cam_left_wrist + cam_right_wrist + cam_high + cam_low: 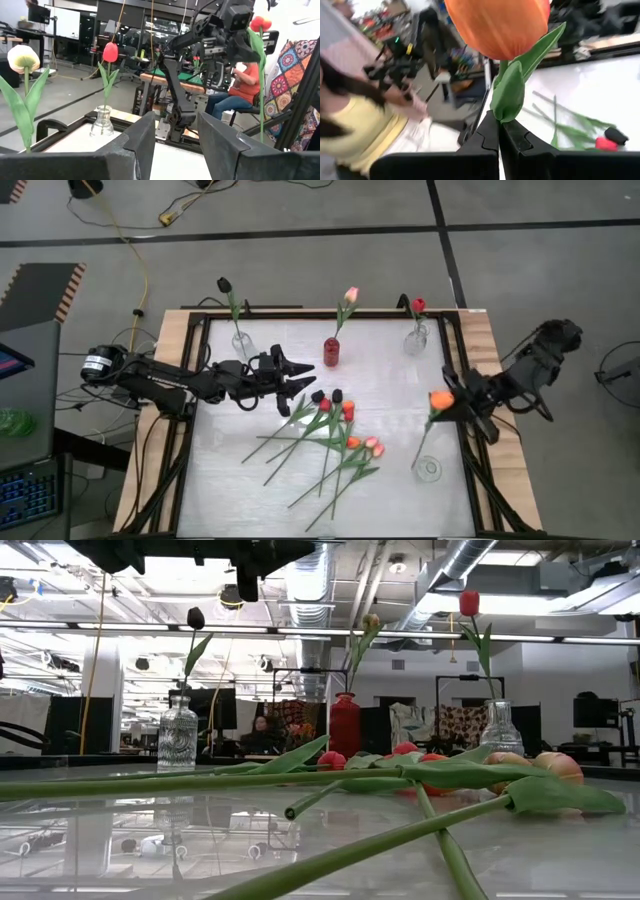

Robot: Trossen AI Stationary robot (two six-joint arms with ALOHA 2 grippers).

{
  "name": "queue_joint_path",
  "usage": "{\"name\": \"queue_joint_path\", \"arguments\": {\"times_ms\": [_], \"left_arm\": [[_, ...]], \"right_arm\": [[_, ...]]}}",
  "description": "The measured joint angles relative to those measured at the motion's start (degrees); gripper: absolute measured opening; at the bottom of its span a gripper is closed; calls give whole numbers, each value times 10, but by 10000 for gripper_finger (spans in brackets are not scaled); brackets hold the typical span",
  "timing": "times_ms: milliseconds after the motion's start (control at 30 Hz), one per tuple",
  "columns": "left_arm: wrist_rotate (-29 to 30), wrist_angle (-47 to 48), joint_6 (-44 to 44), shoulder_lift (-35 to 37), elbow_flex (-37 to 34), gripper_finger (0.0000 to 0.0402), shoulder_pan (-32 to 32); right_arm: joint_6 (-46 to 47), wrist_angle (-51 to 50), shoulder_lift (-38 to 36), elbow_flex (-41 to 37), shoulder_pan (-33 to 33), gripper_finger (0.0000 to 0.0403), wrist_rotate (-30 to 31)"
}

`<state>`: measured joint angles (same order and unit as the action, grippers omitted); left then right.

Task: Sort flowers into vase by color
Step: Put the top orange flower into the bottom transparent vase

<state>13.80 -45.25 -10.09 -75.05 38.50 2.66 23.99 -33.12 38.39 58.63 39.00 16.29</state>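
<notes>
Nearest us in the low view, long green stems cross the bench [250,500], belonging to the loose flowers [335,430] heaped at the frame's centre in the high view. We count about eight heads there: two black, roughly three red, and three orange or pink, though overlaps make the tally uncertain.

Going left to right along the top of the bench, we see three vases, each with one tulip: a clear vase [241,343] holding a black tulip [224,284], a red vase [331,352] holding a pink tulip [350,296], and another clear vase [416,339] holding a red tulip [417,305]. A fourth, clear vase [428,469] stands at lower right.

The left pincer [300,377] hovers at centre left, its fingers partly open and empty. The right pincer [452,402] at right is closed tight on the stem of one orange tulip [441,399], whose stem slants down toward the fourth vase.
</notes>
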Motion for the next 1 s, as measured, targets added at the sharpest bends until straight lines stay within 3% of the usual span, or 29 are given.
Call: {"name": "queue_joint_path", "arguments": {"times_ms": [367,1000], "left_arm": [[1,0,-1,0,0,133,0],[1,0,-2,0,0,133,0]], "right_arm": [[0,-92,-17,0,87,24,7],[0,-110,18,0,97,25,20]]}}
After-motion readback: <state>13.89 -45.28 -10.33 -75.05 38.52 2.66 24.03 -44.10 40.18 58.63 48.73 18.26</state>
